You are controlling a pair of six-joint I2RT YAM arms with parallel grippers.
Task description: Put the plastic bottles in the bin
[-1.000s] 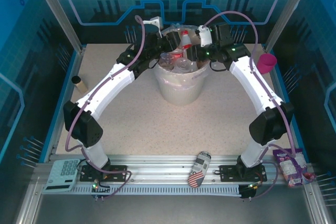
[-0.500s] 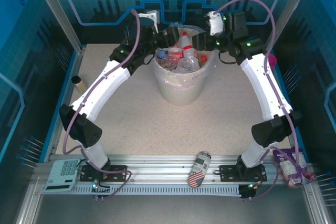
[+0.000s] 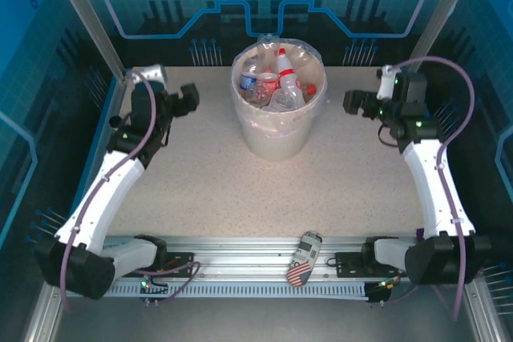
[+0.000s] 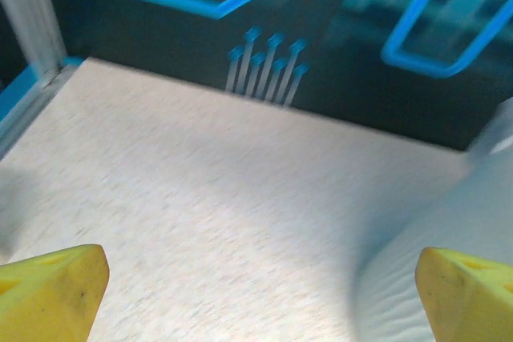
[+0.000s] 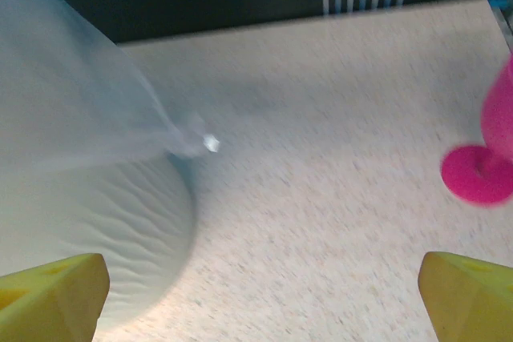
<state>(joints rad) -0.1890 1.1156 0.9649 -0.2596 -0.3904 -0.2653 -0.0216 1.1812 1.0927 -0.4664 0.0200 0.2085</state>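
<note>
The bin (image 3: 278, 130), a cream-white bucket lined with a clear bag, stands at the back middle of the table. Several plastic bottles (image 3: 276, 86) with red caps and labels are piled inside it. My left gripper (image 3: 190, 99) hangs to the left of the bin, apart from it, and is open. In the left wrist view the left gripper (image 4: 260, 298) has only bare table between its yellow fingertips (image 4: 52, 290), with the bin (image 4: 473, 214) wall at the right. My right gripper (image 3: 353, 102) is open to the right of the bin. The right gripper (image 5: 260, 298) is empty, and the bin (image 5: 88, 214) is at its left.
A stars-and-stripes can (image 3: 303, 259) lies on the front rail between the arm bases. A pink goblet cup (image 5: 485, 166) stands on the table at the right of the right wrist view. Aluminium posts and blue panels wall in the table.
Both arms have drawn back from over the bin, the left one to the left and the right one to the right. Both grippers have opened wide. The bottles now lie in the bin.
</note>
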